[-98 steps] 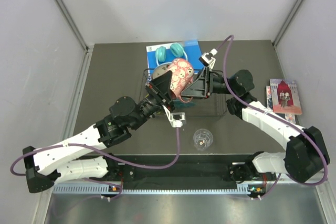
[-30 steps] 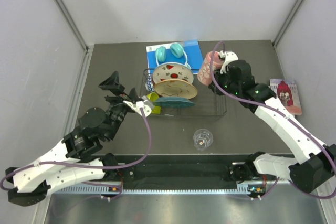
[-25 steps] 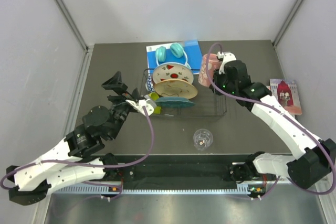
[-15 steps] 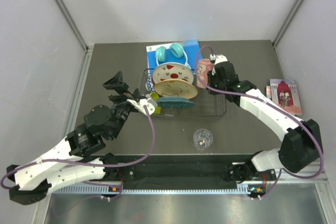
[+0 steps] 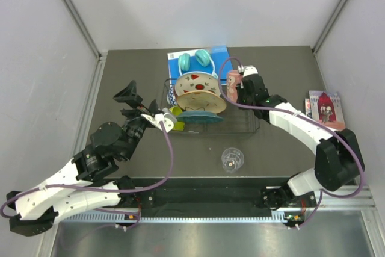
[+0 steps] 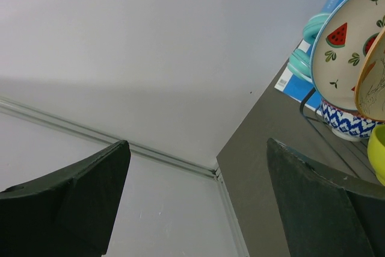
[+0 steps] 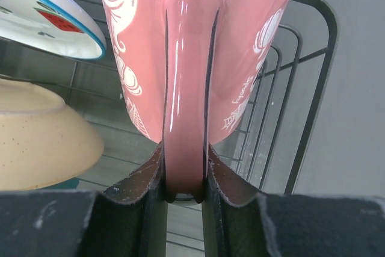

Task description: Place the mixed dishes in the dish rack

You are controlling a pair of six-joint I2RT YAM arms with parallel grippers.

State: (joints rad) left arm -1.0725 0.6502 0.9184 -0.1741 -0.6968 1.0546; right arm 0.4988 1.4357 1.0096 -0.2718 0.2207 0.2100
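Pink mug (image 7: 192, 46), glossy w/ white print, sits straight ahead of R gripper (image 7: 184, 176), which is clamped on its loop handle; only R wrist cam shows that. Top cam: mug at far-R corner of black wire dish rack (image 5: 240, 121). Left of gripper: matte speckled cream plate (image 7: 42, 136), watermelon plate (image 7: 48, 22). L gripper (image 6: 197, 167) fingers wide apart, nothing between. Clear glass (image 5: 232, 159) seen in top cam only.
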